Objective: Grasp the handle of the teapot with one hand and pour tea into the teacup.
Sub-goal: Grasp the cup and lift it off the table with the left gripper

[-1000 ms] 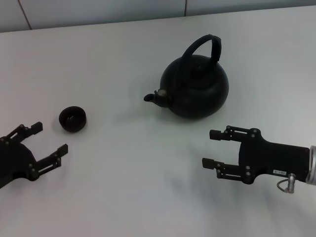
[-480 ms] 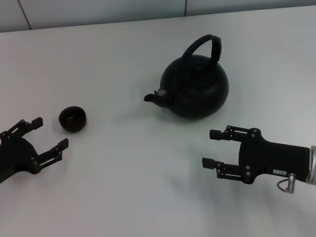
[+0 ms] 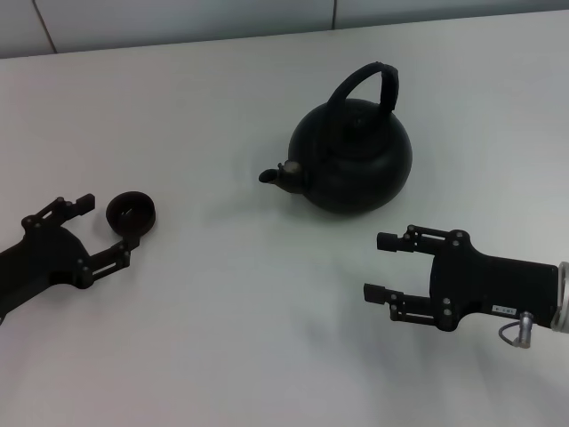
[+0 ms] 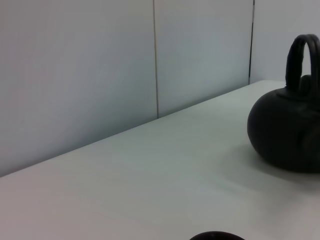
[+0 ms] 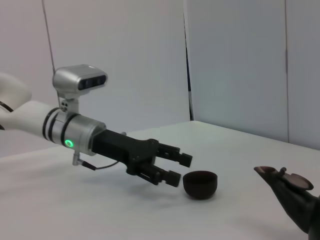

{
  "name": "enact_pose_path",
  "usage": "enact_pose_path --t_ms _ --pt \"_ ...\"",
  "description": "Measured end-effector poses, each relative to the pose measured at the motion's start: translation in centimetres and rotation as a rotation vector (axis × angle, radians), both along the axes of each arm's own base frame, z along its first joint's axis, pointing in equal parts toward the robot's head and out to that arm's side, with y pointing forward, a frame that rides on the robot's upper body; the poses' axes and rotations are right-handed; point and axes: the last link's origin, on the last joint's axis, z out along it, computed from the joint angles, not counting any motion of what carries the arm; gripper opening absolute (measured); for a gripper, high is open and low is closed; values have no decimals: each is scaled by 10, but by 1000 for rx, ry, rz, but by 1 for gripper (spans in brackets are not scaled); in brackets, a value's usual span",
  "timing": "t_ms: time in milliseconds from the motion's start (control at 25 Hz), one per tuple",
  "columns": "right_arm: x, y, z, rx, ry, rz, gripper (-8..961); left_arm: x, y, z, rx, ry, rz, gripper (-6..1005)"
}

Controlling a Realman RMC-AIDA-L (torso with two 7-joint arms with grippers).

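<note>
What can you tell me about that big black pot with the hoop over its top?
The teapot is a round, squat, matte black pot, metal or enamel by its look. A tall arched handle stands upright over a small lid, and a short spout points toward the teacup. It sits upright on the white table, and neither pincer touches it.

The teapot [image 3: 351, 163] stands upright on the white table [image 3: 249, 320], spout pointing toward the robot's left, handle [image 3: 369, 82] arched over the lid. The teacup [image 3: 132, 213] sits well apart from it, to the left. The left gripper [image 3: 108, 225], fingers spread, reaches the teacup. The right gripper [image 3: 380, 266], fingers spread, is positioned near the teapot's front.
</note>
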Motion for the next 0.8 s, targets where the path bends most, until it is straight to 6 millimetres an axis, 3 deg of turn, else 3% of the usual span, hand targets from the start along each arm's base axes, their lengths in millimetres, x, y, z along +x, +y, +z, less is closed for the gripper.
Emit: enact_pose_path --t_ms 800 --pt "-2 1 1 8 14 4 693 12 23 -15 -25 60 -1 769"
